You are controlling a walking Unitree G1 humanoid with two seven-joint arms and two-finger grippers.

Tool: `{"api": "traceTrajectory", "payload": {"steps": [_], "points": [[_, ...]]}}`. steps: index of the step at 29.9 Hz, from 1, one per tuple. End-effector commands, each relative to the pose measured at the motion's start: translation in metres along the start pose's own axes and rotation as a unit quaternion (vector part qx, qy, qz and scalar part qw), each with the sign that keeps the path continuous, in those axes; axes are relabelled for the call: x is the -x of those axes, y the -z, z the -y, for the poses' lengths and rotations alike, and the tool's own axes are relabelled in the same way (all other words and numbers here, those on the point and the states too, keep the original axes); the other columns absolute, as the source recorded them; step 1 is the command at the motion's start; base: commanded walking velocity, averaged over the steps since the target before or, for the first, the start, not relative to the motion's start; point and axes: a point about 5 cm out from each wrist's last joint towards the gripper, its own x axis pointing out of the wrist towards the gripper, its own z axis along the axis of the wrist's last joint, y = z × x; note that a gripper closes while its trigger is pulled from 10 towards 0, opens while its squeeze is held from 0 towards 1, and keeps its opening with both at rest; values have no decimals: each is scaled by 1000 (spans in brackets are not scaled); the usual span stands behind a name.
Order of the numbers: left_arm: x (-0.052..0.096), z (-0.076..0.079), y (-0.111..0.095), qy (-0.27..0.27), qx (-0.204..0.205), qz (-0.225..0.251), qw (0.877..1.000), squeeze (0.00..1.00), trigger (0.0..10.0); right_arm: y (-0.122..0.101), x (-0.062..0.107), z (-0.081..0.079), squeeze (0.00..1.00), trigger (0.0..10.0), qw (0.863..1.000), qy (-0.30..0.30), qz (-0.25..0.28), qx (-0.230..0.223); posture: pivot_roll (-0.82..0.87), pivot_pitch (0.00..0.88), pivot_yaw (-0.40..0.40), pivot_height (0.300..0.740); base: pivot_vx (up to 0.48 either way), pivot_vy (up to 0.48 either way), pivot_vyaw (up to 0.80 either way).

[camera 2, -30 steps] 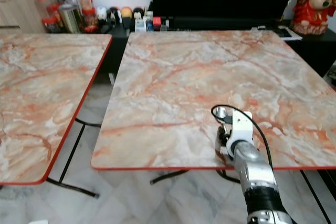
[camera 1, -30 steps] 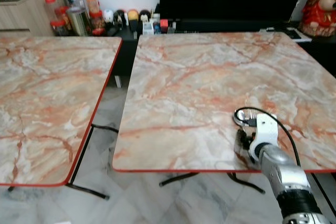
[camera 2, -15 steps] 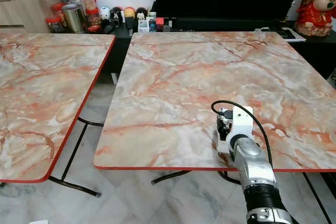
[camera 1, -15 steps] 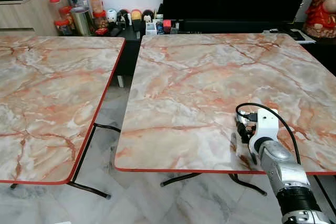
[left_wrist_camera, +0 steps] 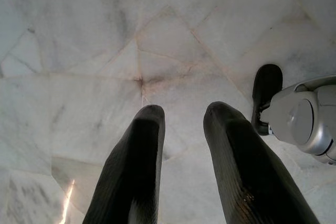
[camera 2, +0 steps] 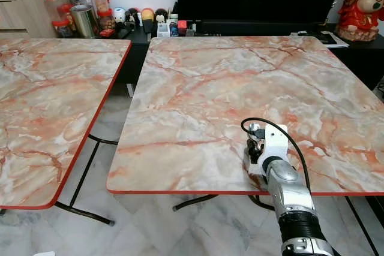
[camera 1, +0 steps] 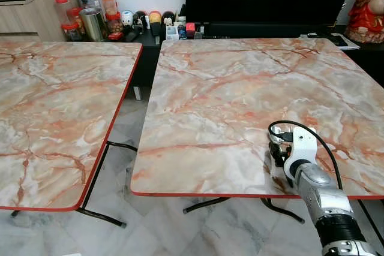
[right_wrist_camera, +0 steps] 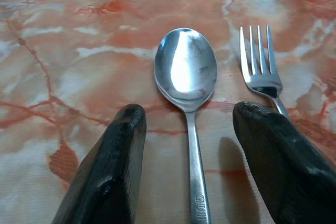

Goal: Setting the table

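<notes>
Two marble-patterned tables (camera 1: 240,100) stand on pale tiled floor (camera 1: 120,148).

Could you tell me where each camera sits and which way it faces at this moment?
Left and right eye views: on the head, looking forward and down at two marble tables; the right arm shows.
Left wrist view: looks down at the floor, past the left gripper, jaws open.
Right wrist view: looks along the right gripper, jaws open around a spoon beside a fork.
Shared: the marble tabletop.
</notes>
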Motion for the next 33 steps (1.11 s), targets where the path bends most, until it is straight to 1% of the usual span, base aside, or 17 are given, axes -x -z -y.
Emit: {"api": "traceTrajectory", "payload": {"steps": [1,11,14,18,19,20,21,22,29,33], "points": [[0,-3,2,-2,-5,-4,1000,0,10000,-2,-1,-2,0,10000,1000,-6,0,5,16,0,-9,732,0,0,0],[0,-3,2,-1,-3,-5,1000,0,10000,4,-1,-2,0,10000,1000,-7,-14,9,15,0,-10,732,0,0,0],[0,-3,2,-1,-3,-5,1000,0,10000,8,0,1,0,10000,1000,3,-26,11,16,0,-10,732,0,0,0],[0,-3,2,-1,1,-6,1000,0,10000,12,-1,1,0,10000,999,3,-36,15,17,0,-11,732,0,0,0],[0,-3,2,-1,1,-6,1000,0,10000,12,-1,1,0,9725,999,3,-38,15,17,0,-11,732,0,0,0],[0,-3,2,-1,1,-6,1000,0,10000,12,-1,1,0,5647,999,2,-39,15,18,0,-11,732,0,0,0],[0,-3,2,-1,1,-6,1000,0,10000,12,-1,1,0,5647,999,2,-39,15,18,0,-11,732,0,0,0],[0,-3,2,-2,1,-6,1000,0,10000,11,0,-2,0,0,999,-6,-37,14,18,0,-11,732,0,0,0],[0,-3,2,-2,3,-6,1000,0,10000,10,-1,-2,0,0,999,-5,-38,15,18,0,-12,732,0,0,0],[0,-3,3,-2,3,-7,1000,0,10000,5,-1,-4,0,0,999,-13,-30,-2,13,0,-12,732,0,0,0]]}}
